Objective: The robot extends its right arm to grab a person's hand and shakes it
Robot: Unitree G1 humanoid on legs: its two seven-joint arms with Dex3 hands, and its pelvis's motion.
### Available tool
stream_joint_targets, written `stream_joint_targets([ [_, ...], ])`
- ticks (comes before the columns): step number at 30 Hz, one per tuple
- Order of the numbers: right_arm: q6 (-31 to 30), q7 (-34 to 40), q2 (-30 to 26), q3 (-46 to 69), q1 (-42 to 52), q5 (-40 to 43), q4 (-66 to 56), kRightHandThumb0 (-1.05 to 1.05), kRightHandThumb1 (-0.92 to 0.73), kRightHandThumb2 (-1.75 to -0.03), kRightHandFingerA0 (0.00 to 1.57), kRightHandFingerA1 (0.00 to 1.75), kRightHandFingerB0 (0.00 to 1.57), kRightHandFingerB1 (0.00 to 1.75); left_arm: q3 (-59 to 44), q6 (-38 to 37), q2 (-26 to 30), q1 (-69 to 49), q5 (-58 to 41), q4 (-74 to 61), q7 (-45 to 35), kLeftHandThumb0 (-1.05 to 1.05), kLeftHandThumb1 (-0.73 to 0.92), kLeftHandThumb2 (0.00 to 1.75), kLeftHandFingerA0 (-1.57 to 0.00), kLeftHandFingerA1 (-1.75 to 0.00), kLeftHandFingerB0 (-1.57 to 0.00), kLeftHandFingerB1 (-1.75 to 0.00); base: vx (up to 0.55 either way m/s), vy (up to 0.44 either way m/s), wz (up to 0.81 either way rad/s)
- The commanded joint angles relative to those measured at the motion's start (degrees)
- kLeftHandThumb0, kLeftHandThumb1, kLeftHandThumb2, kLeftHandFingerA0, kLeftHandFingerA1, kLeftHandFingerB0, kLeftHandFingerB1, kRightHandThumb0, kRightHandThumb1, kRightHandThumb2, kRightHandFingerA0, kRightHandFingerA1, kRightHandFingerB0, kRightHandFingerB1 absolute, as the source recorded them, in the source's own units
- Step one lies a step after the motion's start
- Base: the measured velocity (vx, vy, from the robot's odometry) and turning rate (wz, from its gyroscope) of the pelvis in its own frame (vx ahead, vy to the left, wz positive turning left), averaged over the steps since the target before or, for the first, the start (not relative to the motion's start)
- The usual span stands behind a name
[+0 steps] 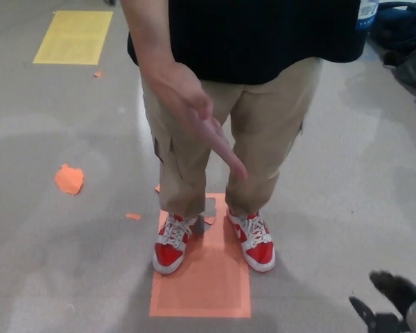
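A person in a black shirt, tan trousers and red shoes stands facing me. The person's hand point(194, 114) hangs free in front of the trousers, its fingers pointing down and to the right, touching nothing. My right hand point(388, 305) shows only at the bottom right corner, low and well away from the person's hand. Its black fingers are spread apart and hold nothing. My left hand does not show.
The person stands on an orange floor mat point(201, 281). An orange scrap point(69, 178) lies on the grey floor at the left, and a yellow square point(73, 36) is marked at the far left. Dark bags point(402, 35) sit at the top right.
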State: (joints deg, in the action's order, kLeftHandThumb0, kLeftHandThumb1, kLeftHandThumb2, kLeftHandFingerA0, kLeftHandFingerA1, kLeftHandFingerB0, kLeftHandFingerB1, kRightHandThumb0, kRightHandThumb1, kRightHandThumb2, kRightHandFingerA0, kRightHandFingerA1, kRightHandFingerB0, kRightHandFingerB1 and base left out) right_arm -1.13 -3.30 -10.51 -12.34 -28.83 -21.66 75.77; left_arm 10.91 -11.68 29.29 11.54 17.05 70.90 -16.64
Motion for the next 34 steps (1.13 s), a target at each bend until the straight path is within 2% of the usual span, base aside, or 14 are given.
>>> stream_joint_targets([
  [1,-5.16,-5.2,-2.06,-2.29,3.26,-1.96,2.66,-0.85,-0.76,-0.98,0.0,0.08,0.0,0.02,-0.38,1.41,0.12,1.14,-0.17,0.79,-0.64,-0.25,0.58,1.07,-0.09,-0.5,-0.09,-0.5,0.0,0.0,0.0],
  [2,-6.16,-7.3,-2.57,-3.87,3.79,-3.28,3.2,-0.86,-0.8,-1.13,0.0,0.14,0.0,0.12,-0.55,0.93,0.15,1.12,-0.32,0.92,-0.86,-0.25,0.58,1.07,-0.1,-0.5,-0.1,-0.5,0.0,0.0,0.0],
  [3,-6.16,-8.07,-3.13,-4.87,4.19,-3.8,3.34,-0.85,-0.77,-1.12,0.0,0.16,0.0,0.15,-0.73,0.49,0.22,1.09,-0.49,1.11,-1.09,-0.46,0.77,0.63,-0.27,-0.33,-0.22,-0.32,0.0,0.0,0.0],
  [7,-3.99,-7.84,-4.21,-3.26,4.38,-1.36,2.81,-0.84,-0.76,-1.09,0.0,0.11,0.01,0.14,-0.89,0.54,0.37,1.16,-0.49,1.18,-1.06,-0.47,0.77,0.63,-0.3,-0.33,-0.26,-0.32,0.0,0.0,0.0],
  [9,-3.62,-10.53,-4.35,-3.36,4.09,-1.36,2.85,-0.79,-0.77,-1.12,0.0,0.17,0.03,0.2,-0.28,0.86,0.36,1.35,0.25,1.29,-0.48,-0.46,0.79,0.64,-0.29,-0.33,-0.24,-0.32,0.0,0.0,0.0],
  [10,-3.95,-11.64,-4.43,-4.08,3.91,-2.11,2.94,-0.81,-0.92,-0.71,0.06,0.28,0.07,0.23,-0.18,0.34,0.38,1.3,0.37,1.44,-0.35,-0.45,0.79,0.64,-0.33,-0.34,-0.29,-0.34,0.0,0.0,0.0],
  [13,-4.6,-12.84,-4.79,-5.45,3.76,-3.17,3.03,-0.81,-0.92,-0.72,0.01,0.26,0.05,0.23,0.14,-0.09,0.4,1.77,0.61,1.63,-0.39,-0.45,0.79,0.64,-0.33,-0.34,-0.29,-0.34,0.0,0.0,0.0],
  [14,-4.97,-13.88,-4.88,-4.62,3.86,-2.17,3.07,-0.81,-0.75,-1.13,0.0,0.24,0.01,0.2,-0.16,-0.05,0.47,1.82,0.19,1.36,-0.78,-0.44,0.79,0.64,-0.33,-0.34,-0.31,-0.34,0.0,0.0,0.0],
  [19,-5.54,-13.71,-4.98,-4.18,5.32,-1.9,3.09,-0.83,-0.76,-1.13,0.0,0.2,0.02,0.19,-0.07,-1.1,0.52,1.05,-0.05,1.0,-1.59,-0.44,0.79,0.64,-0.32,-0.34,-0.3,-0.34,0.0,0.0,0.0],
  [20,-5.7,-13.18,-4.92,-4.45,5.66,-2.2,3.07,-0.84,-0.91,-0.74,0.04,0.29,0.1,0.25,-0.13,-0.86,0.44,0.98,-0.14,1.18,-1.76,-0.45,0.78,0.64,-0.3,-0.33,-0.28,-0.33,0.0,0.0,0.0],
  [22,-5.86,-12.47,-4.76,-4.79,6.35,-2.5,3.03,-0.84,-0.92,-0.72,0.03,0.28,0.1,0.25,-0.27,-0.27,0.31,0.77,-0.28,1.48,-1.93,-0.45,0.78,0.63,-0.28,-0.33,-0.25,-0.33,0.0,0.0,0.0],
  [23,-5.8,-12.46,-4.66,-4.81,6.77,-2.45,3.02,-0.84,-0.92,-0.72,0.03,0.28,0.1,0.25,-0.43,0.02,0.28,0.48,-0.46,1.48,-2.0,-0.45,0.78,0.63,-0.28,-0.33,-0.25,-0.33,0.0,0.0,0.0],
  [24,-5.77,-13.36,-4.55,-4.1,7.27,-1.63,2.99,-0.83,-0.77,-1.13,0.02,0.25,0.03,0.2,-0.61,-0.09,0.33,0.06,-0.68,1.47,-2.33,-0.46,0.78,0.64,-0.28,-0.33,-0.25,-0.32,0.0,0.0,0.0],
  [34,-5.15,-13.13,-4.61,-2.52,9.85,-0.85,2.81,-0.83,-0.76,-1.11,0.0,0.23,0.02,0.19,1.9,0.07,0.24,-1.4,1.79,0.43,-0.43,-0.45,0.81,0.64,-0.32,-0.34,-0.29,-0.33,0.0,0.0,0.0],
])
